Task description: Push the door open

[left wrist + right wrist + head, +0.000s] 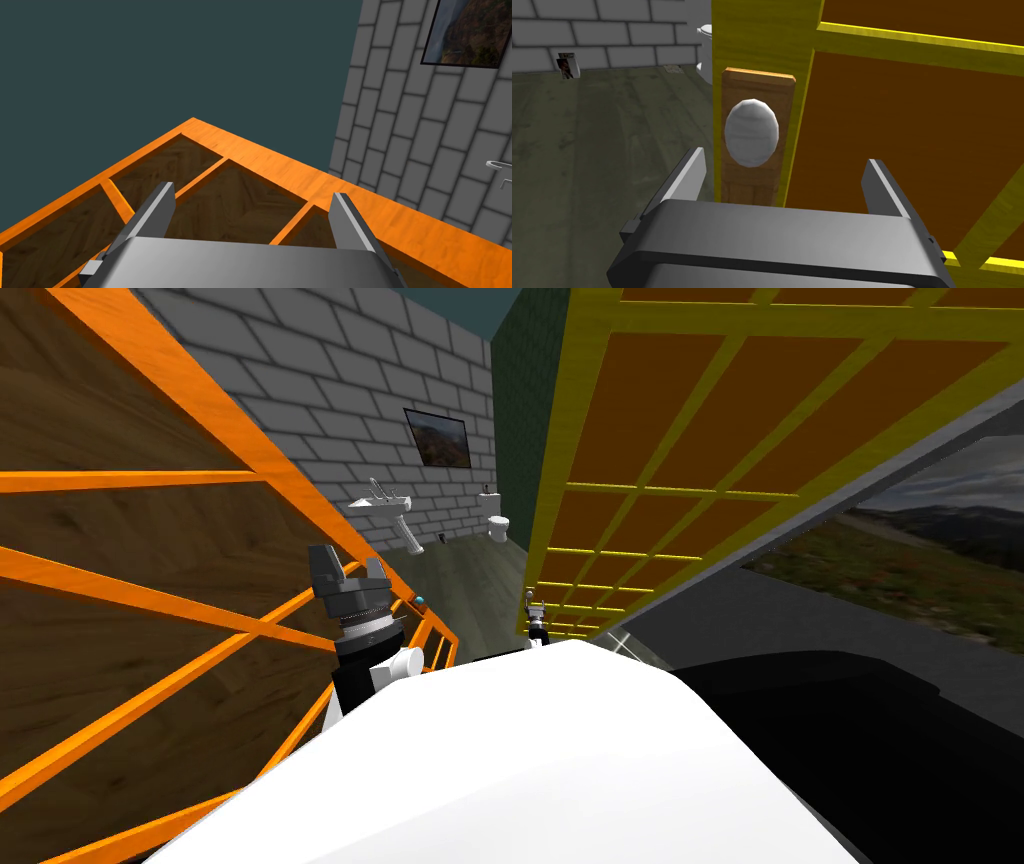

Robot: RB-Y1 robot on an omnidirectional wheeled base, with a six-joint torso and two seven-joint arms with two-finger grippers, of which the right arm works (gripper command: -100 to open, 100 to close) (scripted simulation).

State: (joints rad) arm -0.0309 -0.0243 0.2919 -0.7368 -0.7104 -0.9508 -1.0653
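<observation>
Grey brick wall (612, 30) beyond. My right end effector (784, 157), fingers wide and empty, faces the door (912, 125) edge. The knob (752, 131) is just ahead, its plate (752, 192) lengthwise along that edge.

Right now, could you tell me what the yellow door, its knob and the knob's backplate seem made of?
The yellow door looks like painted wood: faint grain on its frame, flat brown panels. The knob is plain matte grey and faceted; material unclear. The backplate looks like varnished wood, with visible grain.
</observation>
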